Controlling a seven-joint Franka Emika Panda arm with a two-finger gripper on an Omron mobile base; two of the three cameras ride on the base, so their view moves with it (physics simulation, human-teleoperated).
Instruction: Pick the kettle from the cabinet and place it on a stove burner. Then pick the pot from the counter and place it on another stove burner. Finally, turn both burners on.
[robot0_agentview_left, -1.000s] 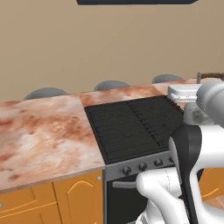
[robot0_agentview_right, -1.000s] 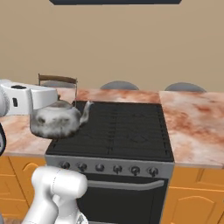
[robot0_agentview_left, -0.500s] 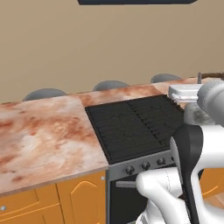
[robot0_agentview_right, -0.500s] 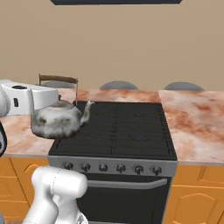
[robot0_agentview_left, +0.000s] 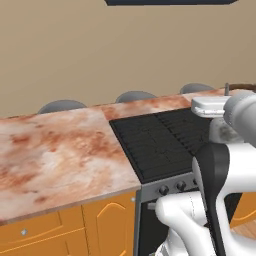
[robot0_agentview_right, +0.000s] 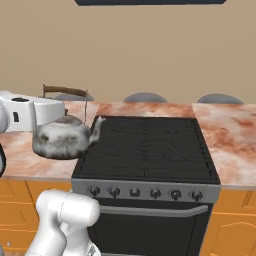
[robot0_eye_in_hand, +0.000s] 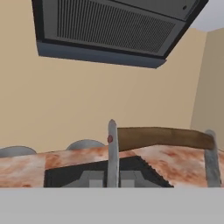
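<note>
Kettle (robot0_agentview_right: 64, 138) being carried in the air by its loop handle (robot0_agentview_right: 65, 91), hanging just off the left edge of the stove burners (robot0_agentview_right: 145, 146), over the counter (robot0_agentview_right: 20, 157).

Gripper (robot0_eye_in_hand: 112, 177) jaws are sitting narrow, pinched on one upright of the handle; in the hand view the brown top bar is running off sideways from the fingers. Kettle is hanging upright, spout (robot0_agentview_right: 97, 127) pointing toward the range, long axis running body-to-spout roughly along the counter. Judging it rigid metal, fairly light, smooth and likely slippery; the off-centre hold could be letting it swing, so the handle top looks the better grab point. Not yet set down.
</note>
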